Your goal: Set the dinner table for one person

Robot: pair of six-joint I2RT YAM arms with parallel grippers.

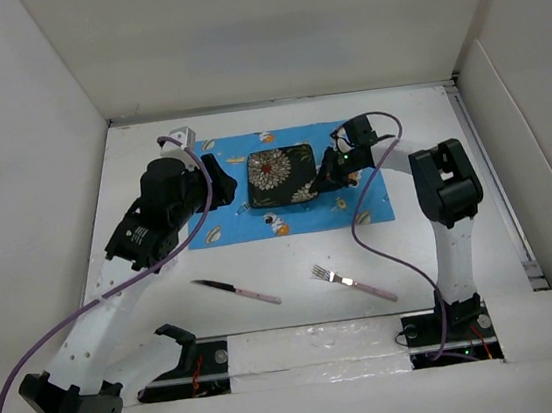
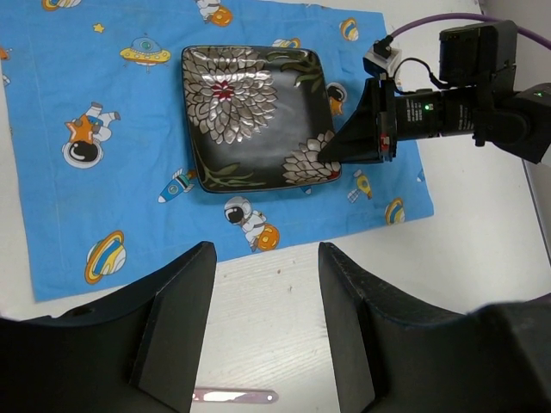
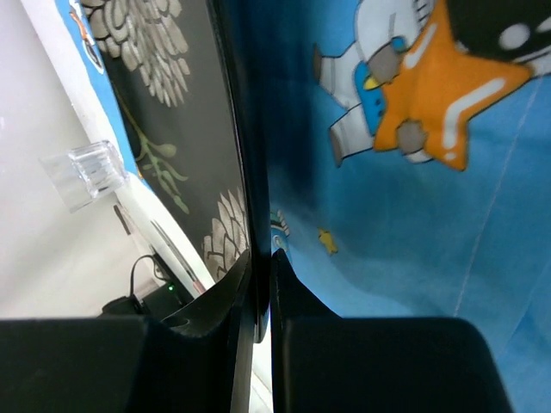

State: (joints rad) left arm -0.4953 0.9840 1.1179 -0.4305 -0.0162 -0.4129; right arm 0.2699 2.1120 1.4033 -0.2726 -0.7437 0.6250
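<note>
A black square plate [image 1: 278, 175] with silver flowers lies on the blue cartoon-print placemat [image 1: 372, 205] at the back of the white dinner table [image 1: 452, 245]. My right gripper [image 1: 332, 176] is shut on the plate's right rim. In the right wrist view the thin rim [image 3: 245, 155] runs between the fingers of that gripper [image 3: 261, 267]. In the left wrist view the right gripper [image 2: 346, 146] meets the plate [image 2: 250, 112] at its near right corner. My left gripper [image 1: 225, 185] hovers open and empty at the mat's left part.
A knife [image 1: 236, 291] and a fork [image 1: 352, 282], both pink-handled, lie on the table in front of the mat. The knife's handle [image 2: 234, 396] shows below the left fingers. A clear glass [image 1: 181, 137] stands at the mat's near left corner, also in the right wrist view [image 3: 86, 172].
</note>
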